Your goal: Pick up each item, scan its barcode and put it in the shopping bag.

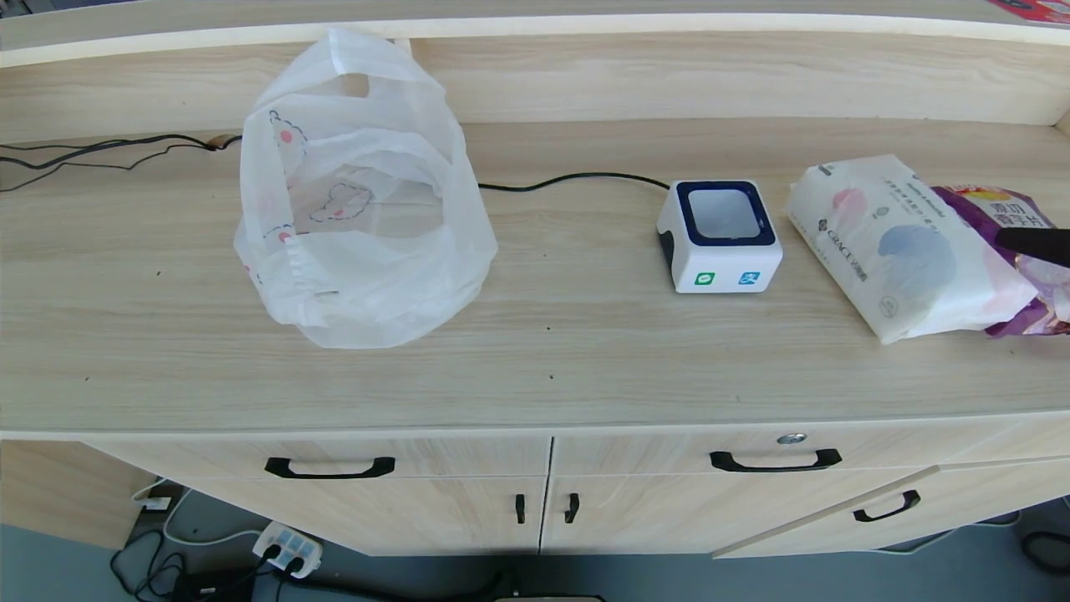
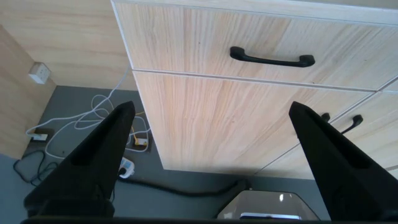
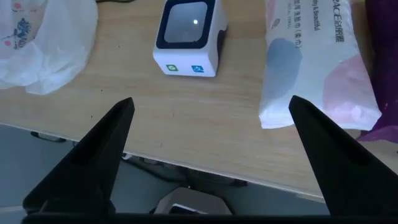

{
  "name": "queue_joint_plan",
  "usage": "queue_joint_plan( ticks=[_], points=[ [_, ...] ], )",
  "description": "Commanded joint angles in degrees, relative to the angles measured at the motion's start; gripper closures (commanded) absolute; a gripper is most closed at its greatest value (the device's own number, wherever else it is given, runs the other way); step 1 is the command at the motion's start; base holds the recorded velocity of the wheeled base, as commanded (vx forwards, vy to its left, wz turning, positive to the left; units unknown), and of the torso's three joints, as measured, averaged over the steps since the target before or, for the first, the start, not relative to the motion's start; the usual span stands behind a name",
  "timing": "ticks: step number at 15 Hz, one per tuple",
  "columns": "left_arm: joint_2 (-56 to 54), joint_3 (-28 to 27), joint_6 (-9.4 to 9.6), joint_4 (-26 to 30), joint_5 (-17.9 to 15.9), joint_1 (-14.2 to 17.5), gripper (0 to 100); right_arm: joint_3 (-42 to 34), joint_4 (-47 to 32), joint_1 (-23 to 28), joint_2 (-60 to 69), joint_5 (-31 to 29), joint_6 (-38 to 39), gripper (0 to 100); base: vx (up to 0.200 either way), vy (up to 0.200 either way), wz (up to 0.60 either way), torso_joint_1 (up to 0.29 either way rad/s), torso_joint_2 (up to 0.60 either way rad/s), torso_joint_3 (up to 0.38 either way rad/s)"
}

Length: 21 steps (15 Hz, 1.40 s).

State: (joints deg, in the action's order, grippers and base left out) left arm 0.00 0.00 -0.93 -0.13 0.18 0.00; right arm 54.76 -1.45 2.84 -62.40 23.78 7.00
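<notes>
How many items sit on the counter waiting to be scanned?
2. A white tissue pack lies right of the scanner; a purple packet lies right of that, partly hidden by it. Others might lie beyond the view's right edge.

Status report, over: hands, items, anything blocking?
Left hand open, down by the drawers. Right hand open, near the tissue pack. Pack and purple packet right of the scanner. Shopping bag open, path clear.
</notes>
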Motion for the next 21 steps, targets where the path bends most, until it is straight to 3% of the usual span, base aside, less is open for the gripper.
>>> queue_joint_plan(
  ticks=[1,5,12,21],
  points=[
    [0.0,0.0,-0.04,0.0,0.0,0.0,0,5.3,-2.0,1.0,-9.6,0.9,-1.1,0,0.000,0.000,0.00,0.000,0.00,0.000],
    [0.0,0.0,-0.04,0.0,0.0,0.0,0,16.1,-11.6,5.2,-17.6,6.6,-16.3,0,0.000,0.000,0.00,0.000,0.00,0.000],
    [0.0,0.0,0.05,0.0,0.1,0.0,0,28.4,-13.4,15.9,-27.2,14.3,-26.4,0,0.000,0.000,0.00,0.000,0.00,0.000],
    [0.0,0.0,0.05,0.0,0.0,0.0,0,27.9,-13.4,13.8,-30.2,15.5,-28.7,0,0.000,0.000,0.00,0.000,0.00,0.000]
  ],
)
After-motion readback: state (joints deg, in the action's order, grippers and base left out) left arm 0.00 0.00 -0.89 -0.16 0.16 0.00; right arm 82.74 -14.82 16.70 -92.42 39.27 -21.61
